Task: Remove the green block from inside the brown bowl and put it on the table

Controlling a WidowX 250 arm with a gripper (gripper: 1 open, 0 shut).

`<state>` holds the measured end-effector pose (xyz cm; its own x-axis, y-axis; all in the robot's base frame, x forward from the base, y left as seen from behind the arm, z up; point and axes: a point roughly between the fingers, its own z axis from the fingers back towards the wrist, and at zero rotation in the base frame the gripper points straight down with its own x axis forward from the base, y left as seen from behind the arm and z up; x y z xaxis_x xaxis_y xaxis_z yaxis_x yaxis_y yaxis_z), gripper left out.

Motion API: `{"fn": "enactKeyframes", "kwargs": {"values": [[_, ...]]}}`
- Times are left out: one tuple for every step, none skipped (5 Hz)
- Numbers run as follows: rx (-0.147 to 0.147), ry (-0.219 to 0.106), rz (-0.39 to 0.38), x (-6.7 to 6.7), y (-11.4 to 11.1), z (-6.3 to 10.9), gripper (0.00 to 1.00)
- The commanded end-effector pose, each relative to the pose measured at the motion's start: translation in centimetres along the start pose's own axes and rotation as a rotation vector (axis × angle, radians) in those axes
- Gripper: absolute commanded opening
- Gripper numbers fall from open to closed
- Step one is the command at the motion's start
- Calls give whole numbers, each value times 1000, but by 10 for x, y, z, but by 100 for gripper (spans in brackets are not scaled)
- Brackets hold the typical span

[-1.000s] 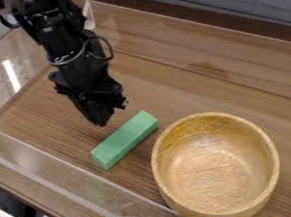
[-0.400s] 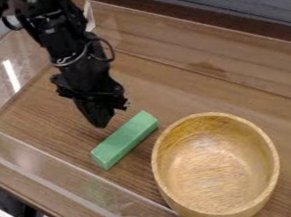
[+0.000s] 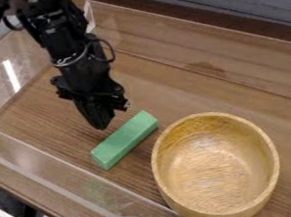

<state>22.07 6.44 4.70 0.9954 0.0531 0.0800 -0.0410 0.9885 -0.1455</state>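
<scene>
The green block lies flat on the table, just left of the brown bowl and outside it. The bowl's inside holds nothing. My black gripper hangs just above and behind the block's far end, fingers pointing down and pressed together, with nothing between them. It does not touch the block.
Low clear plastic walls edge the table at the front and left. The bowl sits near the front right corner. Bare wood stretches behind and to the right of the gripper.
The gripper has shifted very slightly down toward the block. Block and bowl have not moved.
</scene>
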Motion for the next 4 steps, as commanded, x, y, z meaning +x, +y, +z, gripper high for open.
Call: {"fn": "enactKeyframes", "kwargs": {"values": [[10, -35, -1, 10, 2, 9, 0], [4, -27, 2, 10, 1, 9, 0], [-2, -18, 5, 10, 1, 9, 0], [-6, -10, 7, 10, 0, 8, 0]]}}
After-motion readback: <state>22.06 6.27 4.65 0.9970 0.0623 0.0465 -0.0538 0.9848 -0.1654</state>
